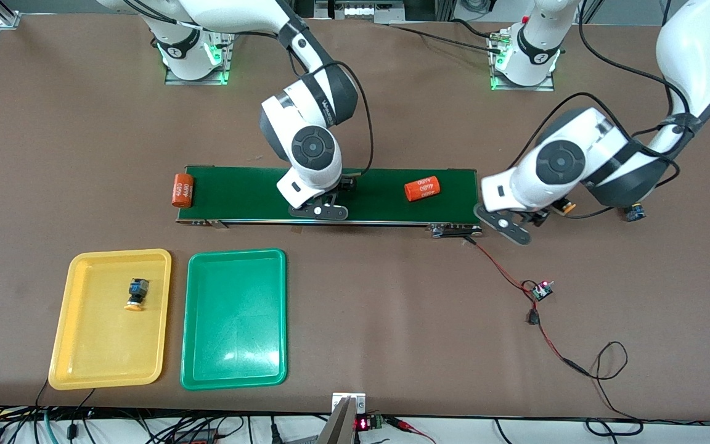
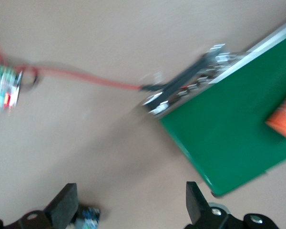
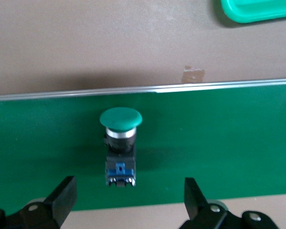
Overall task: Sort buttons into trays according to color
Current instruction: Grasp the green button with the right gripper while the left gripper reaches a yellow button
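Observation:
A green-capped button (image 3: 120, 143) lies on the dark green conveyor belt (image 3: 219, 143), just ahead of my right gripper (image 3: 129, 192), which is open over the belt's middle (image 1: 319, 211); the arm hides this button in the front view. A yellow-capped button (image 1: 136, 294) lies in the yellow tray (image 1: 84, 364). The green tray (image 1: 235, 357) holds nothing. My left gripper (image 1: 506, 227) is open over the table at the belt's end. A button's blue body (image 2: 88, 217) shows beside one finger (image 2: 66, 204). A yellow-capped button (image 1: 567, 208) and another blue body (image 1: 634, 213) peek out by the left arm.
Two orange cylinders: one (image 1: 182, 190) at the belt's end toward the right arm, one (image 1: 422, 189) on the belt near the left gripper, also in the left wrist view (image 2: 283, 119). A small circuit board (image 1: 540, 290) on red wires lies nearer the front camera.

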Robot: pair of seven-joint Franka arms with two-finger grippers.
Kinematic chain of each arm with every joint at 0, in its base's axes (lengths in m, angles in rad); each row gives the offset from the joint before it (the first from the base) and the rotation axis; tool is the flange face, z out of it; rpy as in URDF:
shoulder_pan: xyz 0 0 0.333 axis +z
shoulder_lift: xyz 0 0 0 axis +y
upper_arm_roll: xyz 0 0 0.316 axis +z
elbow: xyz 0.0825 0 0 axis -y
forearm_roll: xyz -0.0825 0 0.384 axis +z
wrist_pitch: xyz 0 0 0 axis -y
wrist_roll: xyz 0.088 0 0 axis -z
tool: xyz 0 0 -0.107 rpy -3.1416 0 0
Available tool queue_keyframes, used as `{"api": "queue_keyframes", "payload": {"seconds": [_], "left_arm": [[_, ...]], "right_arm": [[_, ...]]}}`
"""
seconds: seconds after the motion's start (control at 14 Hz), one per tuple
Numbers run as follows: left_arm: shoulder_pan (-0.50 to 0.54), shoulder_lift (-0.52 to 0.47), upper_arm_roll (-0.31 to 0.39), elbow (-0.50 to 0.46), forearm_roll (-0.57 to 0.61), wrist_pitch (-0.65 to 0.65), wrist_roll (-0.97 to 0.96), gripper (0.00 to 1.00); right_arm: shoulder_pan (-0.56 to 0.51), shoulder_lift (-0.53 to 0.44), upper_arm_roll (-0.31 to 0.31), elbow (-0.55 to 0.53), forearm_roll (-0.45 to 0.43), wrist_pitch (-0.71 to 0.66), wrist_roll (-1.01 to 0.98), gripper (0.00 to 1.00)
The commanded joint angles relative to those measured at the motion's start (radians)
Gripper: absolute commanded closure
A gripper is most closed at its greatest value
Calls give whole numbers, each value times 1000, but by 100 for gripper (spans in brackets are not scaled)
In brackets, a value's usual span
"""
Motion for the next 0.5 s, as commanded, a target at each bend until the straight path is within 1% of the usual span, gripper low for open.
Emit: {"api": "queue_keyframes", "payload": {"seconds": [0.0, 0.07, 0.14, 0.21, 0.29, 0.36, 0.43], "left_arm": [[66, -8, 19, -50, -14, -1, -203, 0], [91, -6, 19, -71, -14, 3, -284, 0], [126, -3, 21, -90, -14, 15, -337, 1], [172, -2, 27, -114, -14, 43, -346, 1], [227, 0, 47, -159, -14, 93, -348, 1], [293, -2, 48, -224, -15, 160, -362, 1], [341, -3, 50, -269, -15, 204, -366, 1]], "right_arm": [[20, 5, -10, -46, 16, 62, 12, 0], [20, 13, -10, -47, 16, 64, 8, 0], [19, 25, -10, -52, 16, 67, -6, 36], [17, 31, -10, -53, 16, 68, -4, 46], [16, 33, -10, -56, 16, 68, -4, 54], [17, 36, -10, -58, 16, 68, -4, 56], [19, 39, -10, -60, 16, 70, -4, 65]]}}
